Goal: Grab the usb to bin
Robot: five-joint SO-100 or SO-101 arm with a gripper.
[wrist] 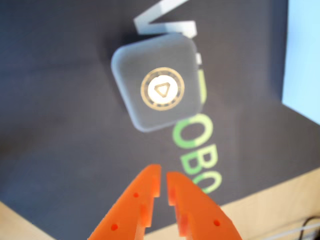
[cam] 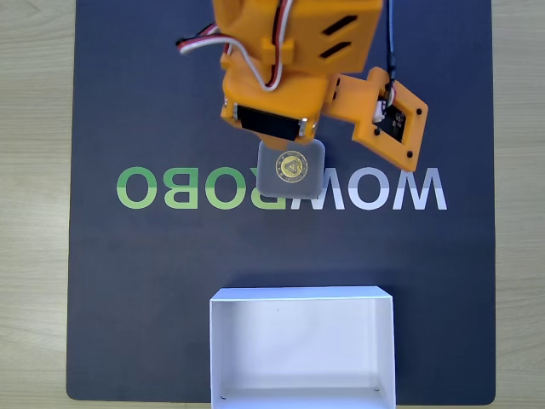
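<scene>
An orange two-finger gripper (wrist: 163, 176) hangs above a dark mat (cam: 128, 281), jaws nearly closed and holding nothing; the flat dark grey rounded-square usb (wrist: 157, 82) with its gold emblem lies on the mat just beyond the tips; the jaws should likely widen to straddle opposite edges before descending; the shallow white rectangular bin (cam: 302, 296) stands empty, well apart.

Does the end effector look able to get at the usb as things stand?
Probably yes. In the wrist view the usb lies flat on the dark mat just ahead of the end effector, with nothing between them. But the fingertips are nearly shut, so they'd need to open first. The bin sits well clear.
</scene>
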